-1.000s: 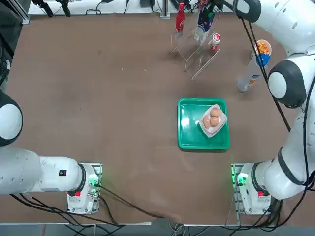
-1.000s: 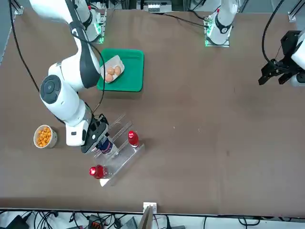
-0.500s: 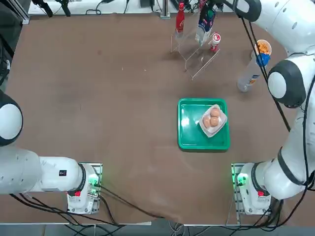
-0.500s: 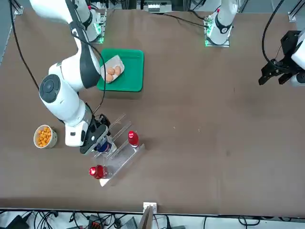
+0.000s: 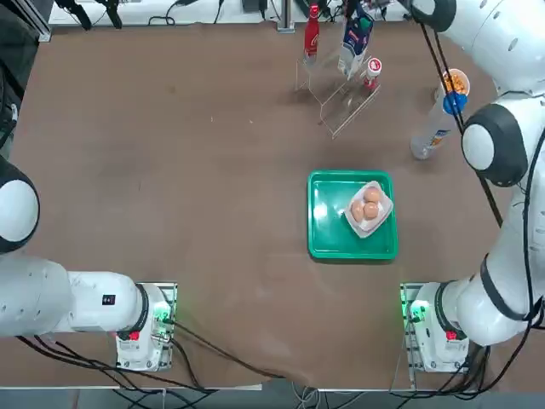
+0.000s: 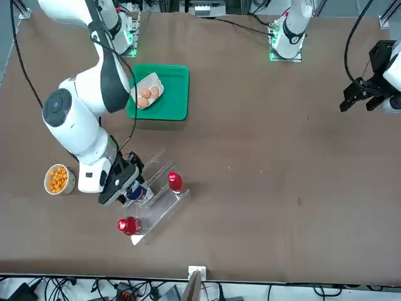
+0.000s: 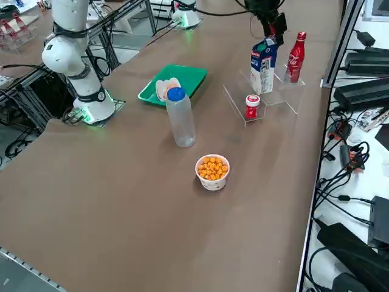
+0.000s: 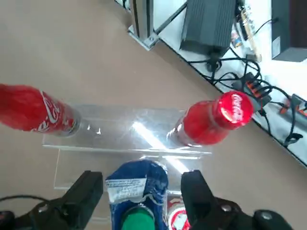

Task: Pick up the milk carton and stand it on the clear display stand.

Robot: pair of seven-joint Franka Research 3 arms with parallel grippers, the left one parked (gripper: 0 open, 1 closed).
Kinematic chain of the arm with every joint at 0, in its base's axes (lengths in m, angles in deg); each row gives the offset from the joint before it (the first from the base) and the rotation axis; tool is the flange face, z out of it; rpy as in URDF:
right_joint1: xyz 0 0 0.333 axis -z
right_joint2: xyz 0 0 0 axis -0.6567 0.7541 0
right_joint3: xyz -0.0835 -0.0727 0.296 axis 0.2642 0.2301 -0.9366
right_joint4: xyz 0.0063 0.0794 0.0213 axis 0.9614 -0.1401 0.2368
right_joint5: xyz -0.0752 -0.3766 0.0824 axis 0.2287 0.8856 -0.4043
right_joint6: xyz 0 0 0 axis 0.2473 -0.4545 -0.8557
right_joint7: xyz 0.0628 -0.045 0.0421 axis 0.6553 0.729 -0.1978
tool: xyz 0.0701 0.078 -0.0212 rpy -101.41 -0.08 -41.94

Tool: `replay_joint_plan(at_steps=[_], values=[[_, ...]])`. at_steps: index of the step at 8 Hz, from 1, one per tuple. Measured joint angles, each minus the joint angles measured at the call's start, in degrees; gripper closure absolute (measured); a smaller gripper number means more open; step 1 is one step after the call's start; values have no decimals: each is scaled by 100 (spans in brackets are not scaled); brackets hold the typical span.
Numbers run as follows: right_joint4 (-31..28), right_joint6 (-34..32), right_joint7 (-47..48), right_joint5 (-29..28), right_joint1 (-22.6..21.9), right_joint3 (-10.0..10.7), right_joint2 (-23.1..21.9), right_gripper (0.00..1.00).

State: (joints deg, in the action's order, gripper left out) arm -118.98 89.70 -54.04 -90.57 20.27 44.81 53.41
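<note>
The right gripper (image 8: pixel 139 191), fingers apart, hovers over the milk carton (image 7: pixel 263 66) standing upright on the clear display stand (image 7: pixel 267 97), between two red bottles (image 7: pixel 295 57).

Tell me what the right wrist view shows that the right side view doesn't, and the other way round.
Only the wrist view shows the right tool's two black fingers spread either side of the blue-topped white milk carton, with a gap on each side. Only the side view shows the green tray, the tall white bottle with a blue cap and the cup of orange snacks. Both show the carton upright on the clear acrylic display stand beside the slim red bottle.
</note>
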Motion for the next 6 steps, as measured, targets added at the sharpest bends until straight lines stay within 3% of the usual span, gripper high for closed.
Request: replay_joint_plan(at_steps=[3, 6], values=[[314, -612, 326, -5, 65, 196, -111, 0], [447, -1823, 1004, -30, 472, 318, -670, 0]])
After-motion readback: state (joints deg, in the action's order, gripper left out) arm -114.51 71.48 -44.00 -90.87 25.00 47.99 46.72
